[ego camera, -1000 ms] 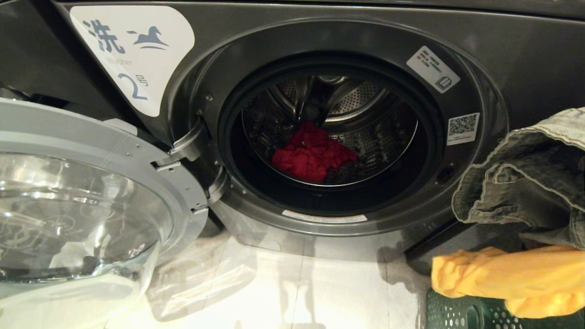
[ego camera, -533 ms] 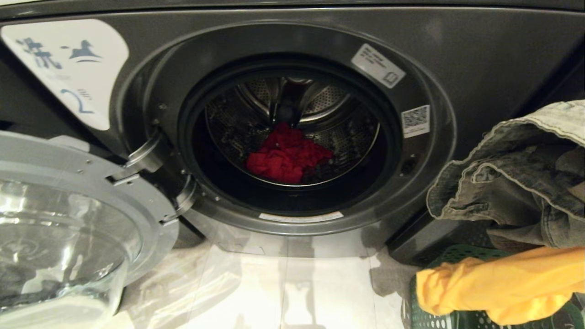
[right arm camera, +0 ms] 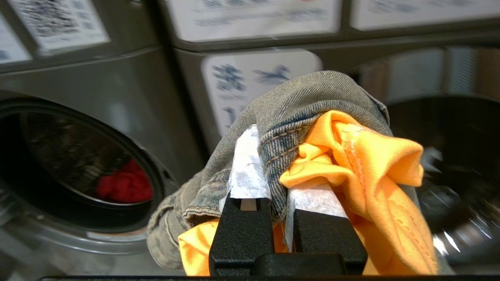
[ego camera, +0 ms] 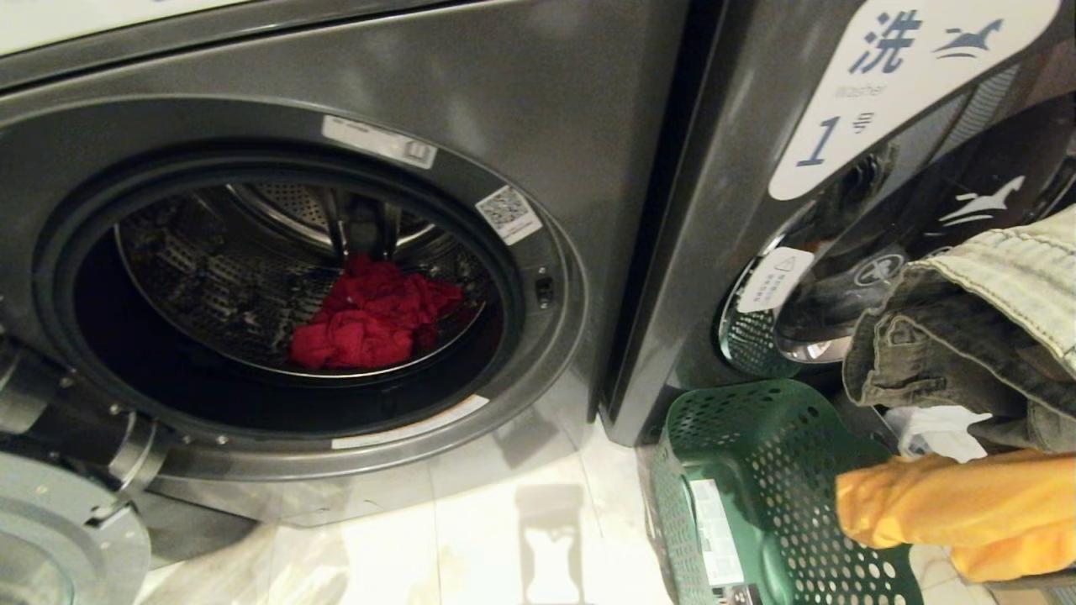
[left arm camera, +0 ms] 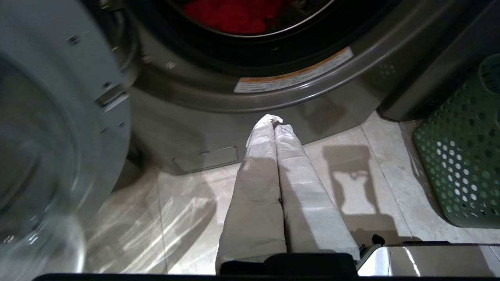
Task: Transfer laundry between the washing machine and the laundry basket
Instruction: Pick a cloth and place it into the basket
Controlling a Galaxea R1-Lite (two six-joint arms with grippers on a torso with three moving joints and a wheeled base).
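Above green basket (ego camera: pixel 756 470), far right: right tool (right arm camera: pixel 279 183) clenched on denim (right arm camera: pixel 297 97) plus orange garment (right arm camera: pixel 375 164), raised clear for basket drop. Left tool (left arm camera: pixel 275 123) clenched empty, parked low.

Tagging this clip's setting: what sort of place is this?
Probably a shared laundry room or laundromat: two front-loading washers side by side, the right one's numbered sign, QR sticker, and a green laundry basket on a tiled floor.

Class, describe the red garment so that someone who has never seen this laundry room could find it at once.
Start at the dark grey washing machine with its door open. Look through the round opening into the perforated steel drum; the red garment lies crumpled at the bottom. It is the only clothing inside the drum; the grey denim and orange cloth hang outside, over the green basket.
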